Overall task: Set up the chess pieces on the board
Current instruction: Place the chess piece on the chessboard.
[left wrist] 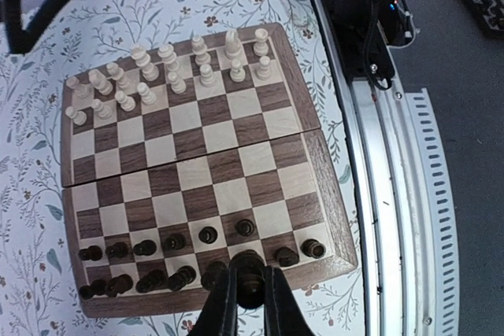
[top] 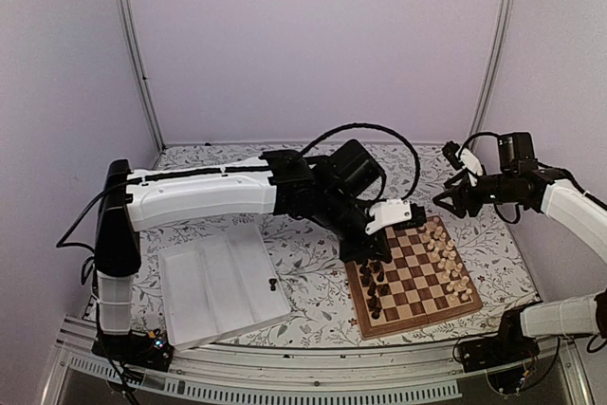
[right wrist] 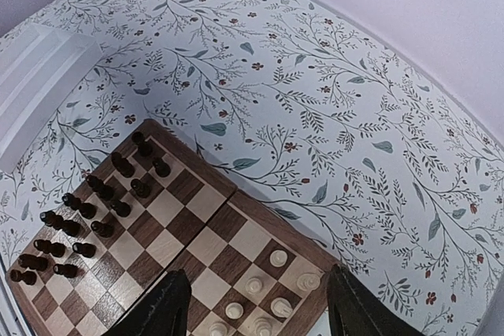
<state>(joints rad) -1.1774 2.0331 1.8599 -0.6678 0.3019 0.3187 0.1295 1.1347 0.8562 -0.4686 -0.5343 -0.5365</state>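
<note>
While the left gripper pinches a dark chessman tightly between its fingers at the outer dark row of the board, the right gripper hangs above the board's far corner with its fingers spread wide and nothing between them. The board lies toward the near right corner of the table, turned at an angle to its edges. Dark pieces stand in two rows along the board's left edge, the inner row incomplete. Cream pieces line its right edge. A white tray sits near the table's near left corner, with a lone dark piece in it by its right edge.
</note>
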